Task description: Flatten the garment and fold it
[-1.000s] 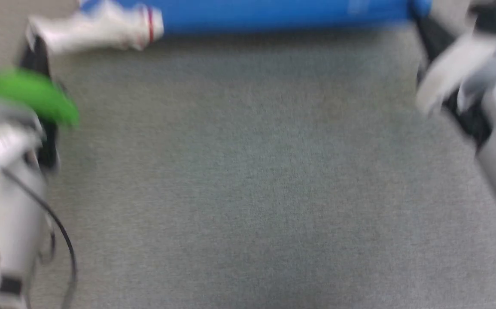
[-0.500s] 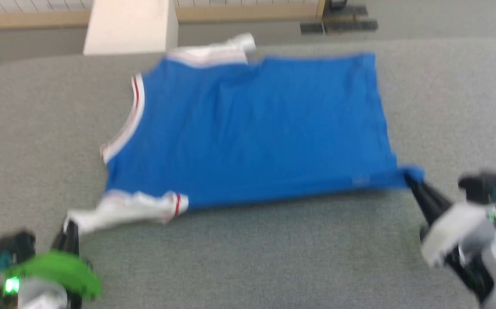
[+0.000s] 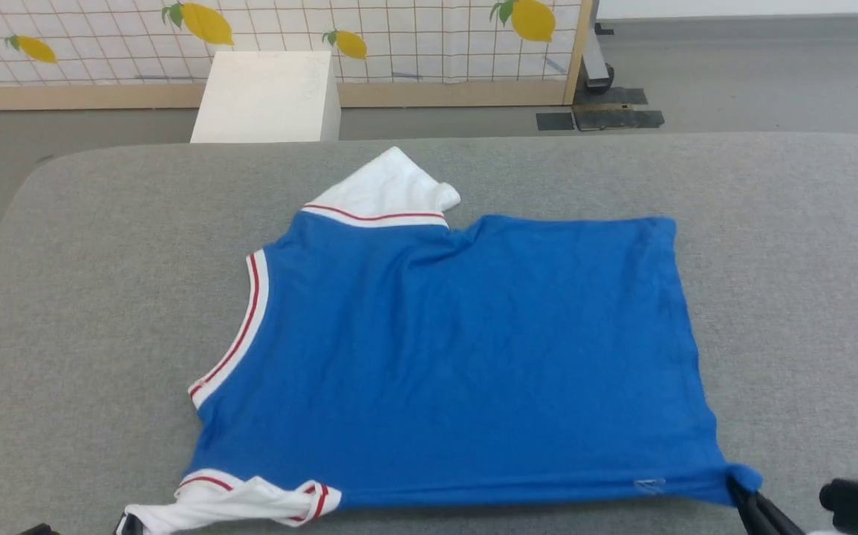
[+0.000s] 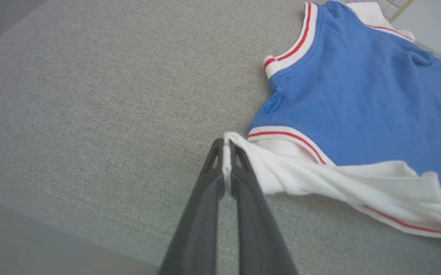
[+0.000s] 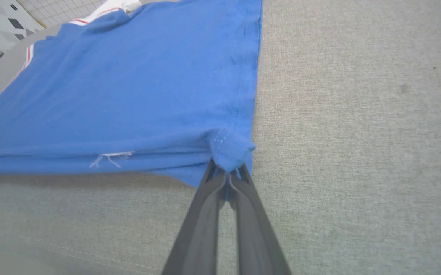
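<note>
While your left gripper (image 4: 226,152) pinches just the edge of the white sleeve (image 4: 319,179) and your right gripper (image 5: 226,176) pinches the blue hem corner (image 5: 231,149) of the garment (image 3: 458,349) spread on the grey table (image 3: 87,297), watch that an uneven pull may slip either thin grip or rumple it.

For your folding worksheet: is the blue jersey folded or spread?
Spread out, unfolded: the garment's near edge is held up off the grey surface, its near sleeve bunched.

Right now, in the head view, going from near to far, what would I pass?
The garment → far edge of the grey table → white box → lemon-print grid screen.
</note>
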You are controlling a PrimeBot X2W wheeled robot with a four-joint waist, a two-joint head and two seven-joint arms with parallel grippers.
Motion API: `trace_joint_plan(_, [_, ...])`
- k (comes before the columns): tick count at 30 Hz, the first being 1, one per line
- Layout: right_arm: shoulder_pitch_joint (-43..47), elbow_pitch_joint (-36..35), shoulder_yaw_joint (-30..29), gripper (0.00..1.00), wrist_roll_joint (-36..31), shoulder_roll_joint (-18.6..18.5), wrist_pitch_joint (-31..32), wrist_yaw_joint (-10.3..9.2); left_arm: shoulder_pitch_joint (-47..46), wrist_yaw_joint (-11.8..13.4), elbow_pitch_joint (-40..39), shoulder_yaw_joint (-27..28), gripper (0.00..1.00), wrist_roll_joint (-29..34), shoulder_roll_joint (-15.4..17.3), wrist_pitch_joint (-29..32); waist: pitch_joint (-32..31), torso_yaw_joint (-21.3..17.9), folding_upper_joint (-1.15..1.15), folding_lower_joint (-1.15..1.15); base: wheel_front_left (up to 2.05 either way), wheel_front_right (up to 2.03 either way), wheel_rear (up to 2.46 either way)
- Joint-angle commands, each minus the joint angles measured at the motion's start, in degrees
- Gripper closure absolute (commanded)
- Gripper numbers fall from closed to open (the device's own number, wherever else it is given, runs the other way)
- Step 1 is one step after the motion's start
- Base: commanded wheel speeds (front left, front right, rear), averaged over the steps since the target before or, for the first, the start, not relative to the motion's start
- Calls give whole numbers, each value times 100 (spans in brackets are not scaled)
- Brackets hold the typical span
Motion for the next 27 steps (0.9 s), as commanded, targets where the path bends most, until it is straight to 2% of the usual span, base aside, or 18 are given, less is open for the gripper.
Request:
trace_joint_plan(1, [114,-144,-160,100,-124,56,77,-32,34,77,-31,103,100,-41,100,-16,18,6,69,1,0,0,0])
trace_joint_plan(5, [122,-385,-266,100,-277,301,300,-32,-339,-24,-73,33,100,55,143,-19,82,20,69,1,0,0,0])
trace_joint_plan(8, [-147,-325,-296,100,-335,362,421,-32,-912,-227,110,-109,100,156,156,12,148,50,69,1,0,0,0])
trace_joint_plan(13, [-818,17,-203,100,-395,293,474,-32,-2048,-654,775,-380,100,289,55,54,334,71,69,1,0,0,0])
trace_joint_plan(17, [-1385,370,-118,100,-394,159,467,-32,-2770,-887,1340,-519,100,366,-122,-26,502,53,69,1,0,0,0])
trace_joint_plan(27, [-2522,1336,352,100,-318,-111,364,-32,-3962,-1423,2747,-853,100,447,-452,-28,955,-27,69,1,0,0,0])
